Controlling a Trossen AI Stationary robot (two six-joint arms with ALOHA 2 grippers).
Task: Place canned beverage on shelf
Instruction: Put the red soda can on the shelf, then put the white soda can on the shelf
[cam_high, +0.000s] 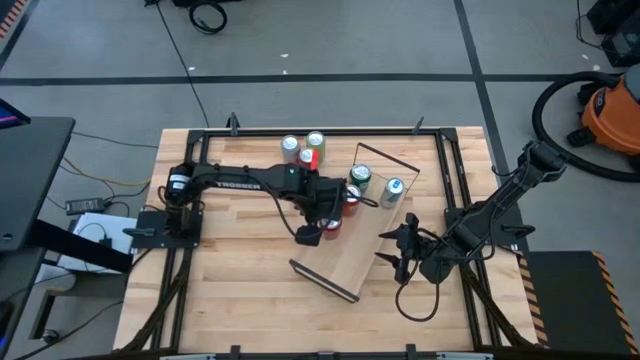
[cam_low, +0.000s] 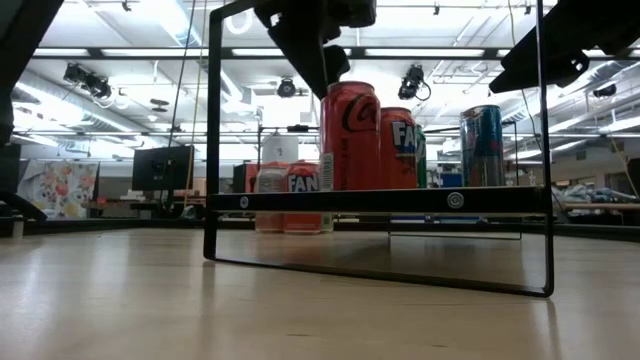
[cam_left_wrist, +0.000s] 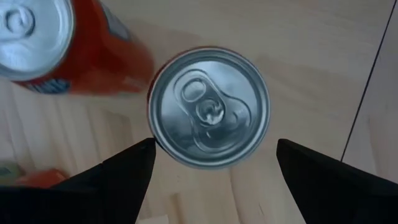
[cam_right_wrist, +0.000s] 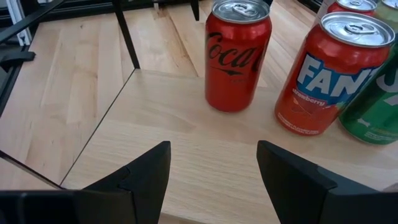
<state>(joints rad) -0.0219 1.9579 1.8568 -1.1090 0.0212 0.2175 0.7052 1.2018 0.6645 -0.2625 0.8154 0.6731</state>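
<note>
Left gripper (cam_left_wrist: 211, 163), fingers spread wide, hangs over a red Coca-Cola can (cam_right_wrist: 237, 55) on the light-wood shelf (cam_right_wrist: 186, 149); right gripper (cam_right_wrist: 211, 180) open nearby; office behind, probably.

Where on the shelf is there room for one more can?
The shelf is bare at its end by the black wire frame, beside the right pincer. The far end is crowded with cans, where the left pincer works.

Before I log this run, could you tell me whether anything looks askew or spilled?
Nothing spilled. The shelf lies diagonal to the table edges, but the cans on it, including the Coca-Cola can, stand upright.
</note>
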